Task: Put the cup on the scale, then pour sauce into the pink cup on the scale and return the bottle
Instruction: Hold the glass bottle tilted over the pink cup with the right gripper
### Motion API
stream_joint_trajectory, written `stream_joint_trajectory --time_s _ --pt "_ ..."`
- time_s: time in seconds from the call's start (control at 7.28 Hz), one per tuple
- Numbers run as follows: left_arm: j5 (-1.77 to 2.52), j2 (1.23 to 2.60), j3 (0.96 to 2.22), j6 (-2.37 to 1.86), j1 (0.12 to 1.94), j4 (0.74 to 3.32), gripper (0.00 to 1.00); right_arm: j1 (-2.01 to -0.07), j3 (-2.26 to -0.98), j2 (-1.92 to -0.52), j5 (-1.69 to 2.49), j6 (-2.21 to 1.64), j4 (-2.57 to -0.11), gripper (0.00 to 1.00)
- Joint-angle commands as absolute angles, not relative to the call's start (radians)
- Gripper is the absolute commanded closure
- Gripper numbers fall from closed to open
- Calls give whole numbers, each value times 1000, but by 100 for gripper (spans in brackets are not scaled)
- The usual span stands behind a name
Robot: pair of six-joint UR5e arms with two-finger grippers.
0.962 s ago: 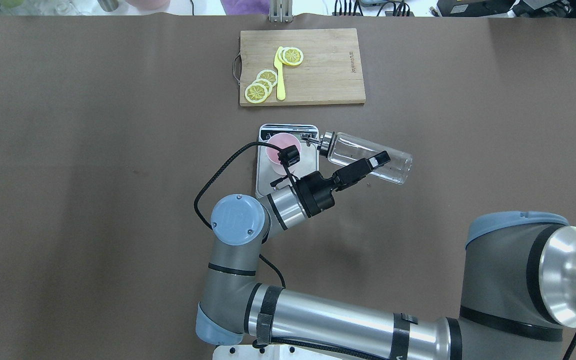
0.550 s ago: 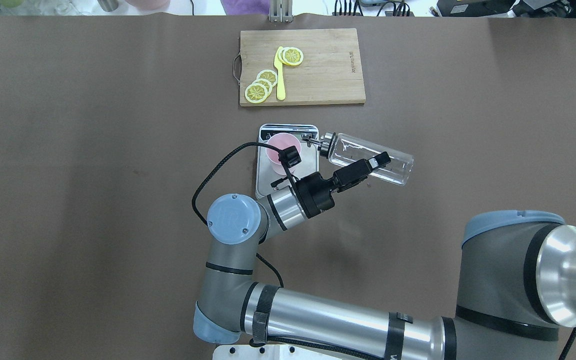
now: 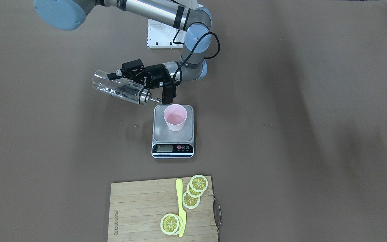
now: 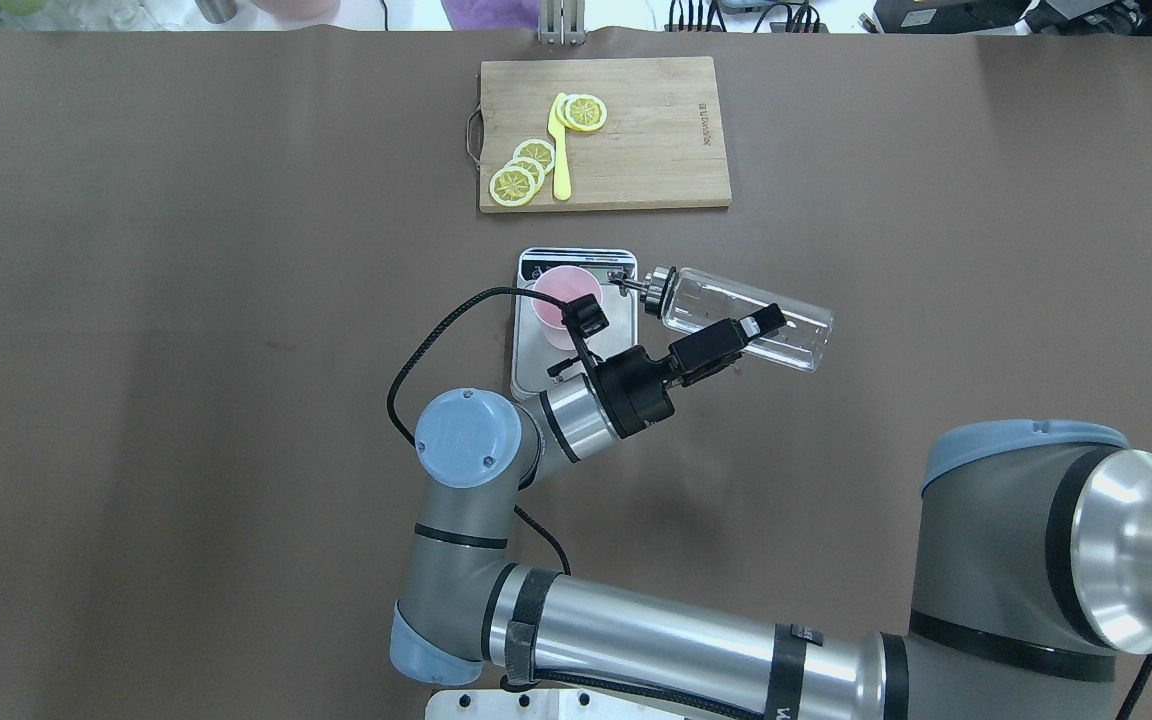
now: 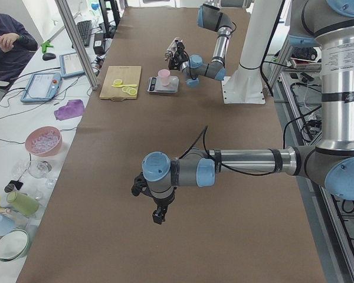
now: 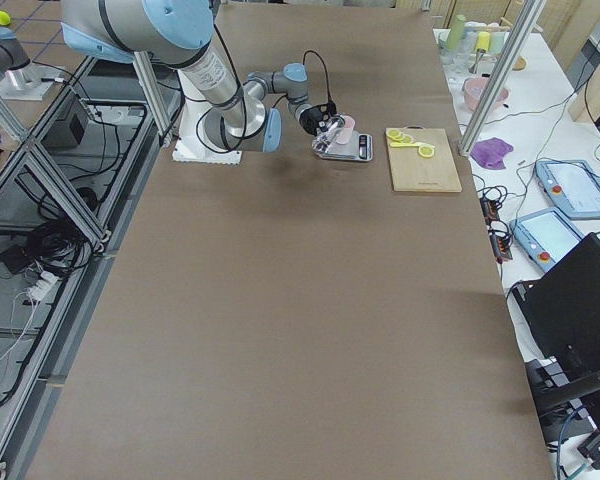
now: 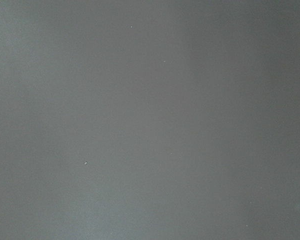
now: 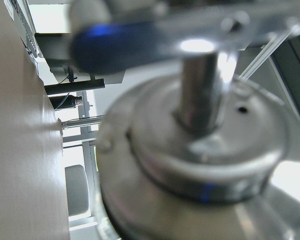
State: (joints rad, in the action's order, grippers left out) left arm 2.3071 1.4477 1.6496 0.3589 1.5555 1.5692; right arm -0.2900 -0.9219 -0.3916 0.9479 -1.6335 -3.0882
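Right end effector [image 4: 739,333] clamped on bottle [image 4: 701,300] mid-body; spout beside cup [image 4: 556,290] on scale [image 4: 622,322]. Left end effector [image 5: 159,216]: opening indeterminable.

Pink cup [image 3: 175,117]; steel-grey scale [image 3: 160,133]

A long table under matte brown sheeting [image 4: 186,400] carried a small steel-grey digital kitchen scale [image 3: 161,135] and, near it but apart, a rectangular wooden cutting board [image 4: 656,150].
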Motion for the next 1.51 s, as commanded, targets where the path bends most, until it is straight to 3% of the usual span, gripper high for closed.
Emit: stream_joint_trajectory --time_s 0.0,1.37 --pt "2307 1445 1649 359 1555 1572 2 -290 -919 -385 948 -1635 -3105 100" --pt "2307 1445 1649 359 1555 1572 2 -287 -805 -319 985 -1634 -3168 100"
